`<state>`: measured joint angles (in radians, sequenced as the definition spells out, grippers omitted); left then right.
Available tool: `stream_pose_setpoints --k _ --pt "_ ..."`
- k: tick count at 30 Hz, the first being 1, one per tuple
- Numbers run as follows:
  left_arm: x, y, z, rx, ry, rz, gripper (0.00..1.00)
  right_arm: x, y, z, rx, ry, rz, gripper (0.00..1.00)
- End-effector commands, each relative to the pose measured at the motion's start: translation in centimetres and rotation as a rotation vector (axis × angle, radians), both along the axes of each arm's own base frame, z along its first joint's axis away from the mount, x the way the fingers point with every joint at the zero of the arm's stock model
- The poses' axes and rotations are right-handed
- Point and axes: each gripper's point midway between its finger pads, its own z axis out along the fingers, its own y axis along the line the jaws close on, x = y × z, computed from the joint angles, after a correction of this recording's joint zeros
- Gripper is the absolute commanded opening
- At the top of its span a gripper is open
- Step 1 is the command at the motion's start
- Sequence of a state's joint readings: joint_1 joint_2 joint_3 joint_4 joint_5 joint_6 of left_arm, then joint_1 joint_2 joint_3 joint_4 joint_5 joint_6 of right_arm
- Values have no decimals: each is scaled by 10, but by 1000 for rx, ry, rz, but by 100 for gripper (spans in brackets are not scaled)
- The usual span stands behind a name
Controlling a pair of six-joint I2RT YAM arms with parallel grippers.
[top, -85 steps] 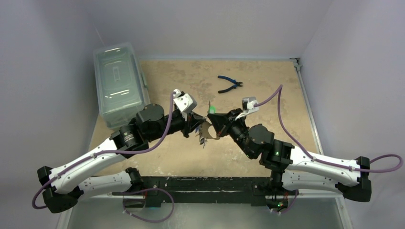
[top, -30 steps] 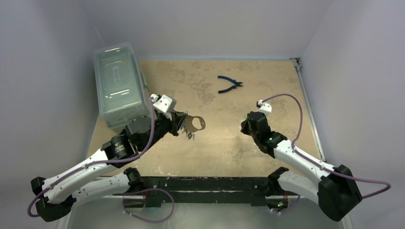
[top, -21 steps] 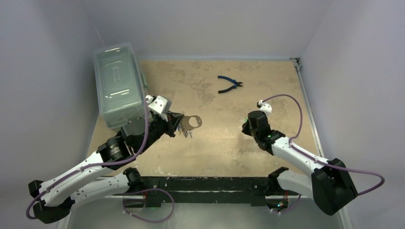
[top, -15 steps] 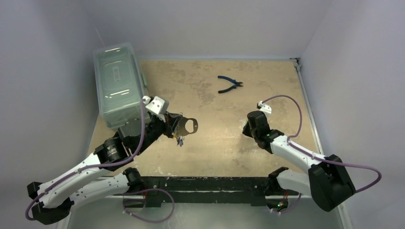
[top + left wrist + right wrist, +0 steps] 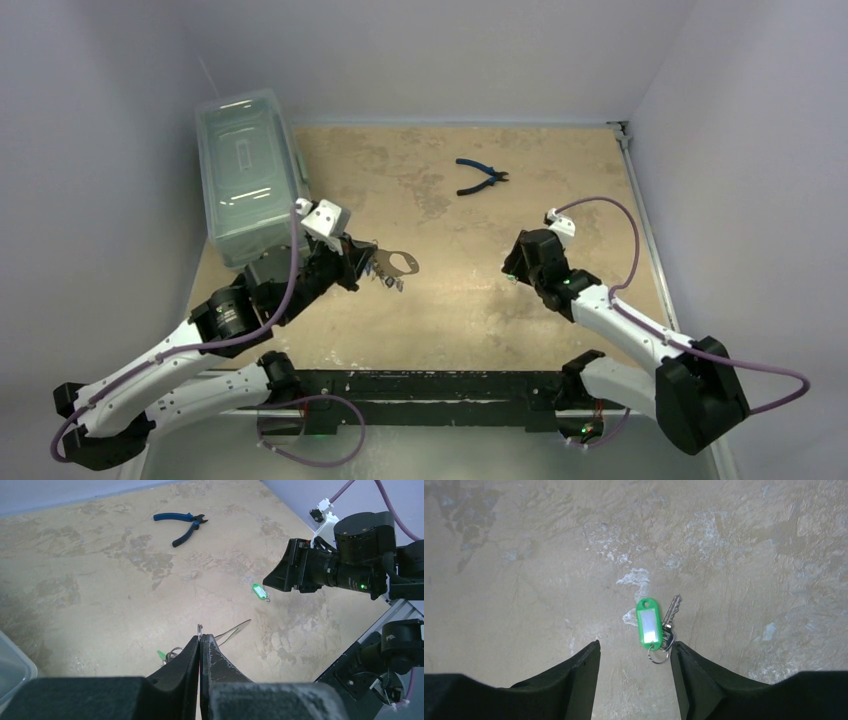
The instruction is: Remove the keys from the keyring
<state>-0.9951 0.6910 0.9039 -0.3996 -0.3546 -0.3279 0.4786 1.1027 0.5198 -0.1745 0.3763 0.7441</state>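
My left gripper point(image 5: 201, 637) is shut on the thin edge of the keyring point(image 5: 398, 262), a pale oval loop held above the table left of centre. Part of its rim point(image 5: 235, 630) sticks out past the fingertips. A small cluster of keys point(image 5: 388, 283) hangs from it, and a green bit point(image 5: 161, 655) shows beside my left finger. One key with a green tag point(image 5: 649, 621) and a small split ring lies flat on the table. My right gripper point(image 5: 635, 645) stands open just above it, touching nothing. From the left wrist this key point(image 5: 258, 591) lies just in front of the right gripper point(image 5: 274, 580).
Blue-handled pliers point(image 5: 482, 177) lie at the back of the table. A clear lidded box point(image 5: 250, 175) stands at the back left, close behind my left arm. A metal rail point(image 5: 640, 215) runs along the table's right edge.
My right gripper has opened and the green-tagged key now lies on the table. The left arm has drawn back slightly to the left with the keyring.
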Motion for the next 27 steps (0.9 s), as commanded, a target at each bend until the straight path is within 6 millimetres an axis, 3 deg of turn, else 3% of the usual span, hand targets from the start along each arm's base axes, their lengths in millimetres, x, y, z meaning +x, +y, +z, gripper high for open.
stream_pose_setpoints --k 1,4,9,17,22,27 --pt "-9 3 30 -80 7 -16 0 9 1 31 9 -94 15 61" --pt "-14 -3 25 -62 40 -52 0 9 12 44 27 -136 105 69" --pt "-17 -10 22 -21 54 -99 0 -1 44 96 97 -337 373 83" --pt "-13 -15 14 79 39 -130 0 -39 82 162 169 -518 716 84" --pt "-9 -25 -2 134 82 -143 0 -50 84 178 176 -530 769 84" --pt "-14 -28 10 74 73 -167 0 -53 83 191 193 -560 757 88"
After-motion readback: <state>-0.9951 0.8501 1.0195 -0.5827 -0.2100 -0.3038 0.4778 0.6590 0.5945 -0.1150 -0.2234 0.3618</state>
